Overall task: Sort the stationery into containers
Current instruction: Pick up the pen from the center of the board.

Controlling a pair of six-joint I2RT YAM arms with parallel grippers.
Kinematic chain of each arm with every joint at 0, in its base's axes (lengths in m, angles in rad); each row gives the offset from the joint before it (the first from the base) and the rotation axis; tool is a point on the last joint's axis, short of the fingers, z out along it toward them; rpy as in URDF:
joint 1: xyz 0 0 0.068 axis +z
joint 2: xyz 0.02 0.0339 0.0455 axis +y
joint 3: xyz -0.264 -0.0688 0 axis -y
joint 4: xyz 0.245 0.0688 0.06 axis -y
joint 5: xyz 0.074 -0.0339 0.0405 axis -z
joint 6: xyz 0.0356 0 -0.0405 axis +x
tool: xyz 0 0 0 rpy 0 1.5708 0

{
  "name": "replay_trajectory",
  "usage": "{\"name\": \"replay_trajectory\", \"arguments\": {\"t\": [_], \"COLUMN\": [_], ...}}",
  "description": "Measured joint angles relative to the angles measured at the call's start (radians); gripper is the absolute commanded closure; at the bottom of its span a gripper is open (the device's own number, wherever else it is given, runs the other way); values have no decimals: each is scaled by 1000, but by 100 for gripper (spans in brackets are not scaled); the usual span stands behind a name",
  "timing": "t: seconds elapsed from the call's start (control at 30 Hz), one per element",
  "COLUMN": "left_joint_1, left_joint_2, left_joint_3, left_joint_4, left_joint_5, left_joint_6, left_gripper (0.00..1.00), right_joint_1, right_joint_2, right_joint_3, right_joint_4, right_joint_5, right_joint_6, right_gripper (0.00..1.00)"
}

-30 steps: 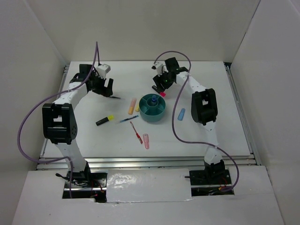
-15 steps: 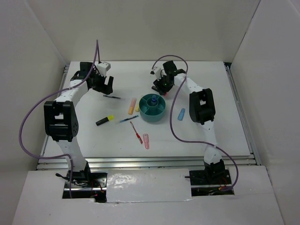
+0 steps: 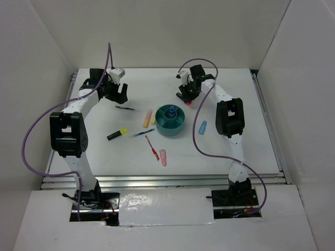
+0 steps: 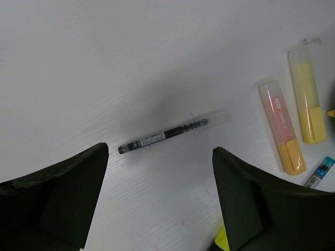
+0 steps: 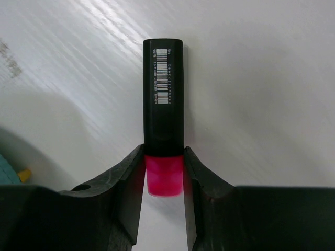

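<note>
The top external view looks down from above and behind the arm bases, far enough off to take in the whole bench (image 3: 235,151) and both arms; the left wrist view hangs close over the bench, facing down between the fingers of the left gripper (image 4: 159,151) at a dark pen (image 4: 162,136), an orange marker (image 4: 282,128) and a yellow marker (image 4: 306,99), all three also seen small in the top view, left of the teal organiser (image 3: 171,121); the right wrist view sits even nearer, facing down along the right gripper (image 5: 164,157) at a pink-capped marker (image 5: 163,104), with a sliver of teal at its left edge.
</note>
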Motion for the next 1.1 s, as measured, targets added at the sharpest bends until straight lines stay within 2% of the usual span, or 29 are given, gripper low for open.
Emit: {"name": "replay_trajectory", "arguments": {"t": [0.17, 0.3, 0.53, 0.8, 0.97, 1.1], "left_joint_1": [-35, -118, -311, -430, -499, -526], "left_joint_2": [-34, -175, -380, -418, -415, -371], "left_joint_3": [-16, -147, -376, -546, -705, -723], "left_joint_4": [92, 229, 464, 626, 879, 1067], "left_joint_5": [17, 21, 81, 190, 203, 200], "left_joint_6": [63, 197, 502, 834, 1023, 1083], "left_gripper": [12, 16, 22, 30, 32, 34], "right_joint_1": [-93, -161, -104, -18, 11, 70], "right_joint_2": [-84, -263, -504, -494, -487, -487], "right_joint_3": [-24, -60, -104, -217, -214, -203], "right_joint_4": [-4, -3, 8, -14, -12, -16], "right_joint_5": [-59, -117, -220, -310, -286, -268], "right_joint_6": [101, 203, 357, 558, 610, 626], "right_gripper": [100, 100, 100, 100, 100, 100]}}
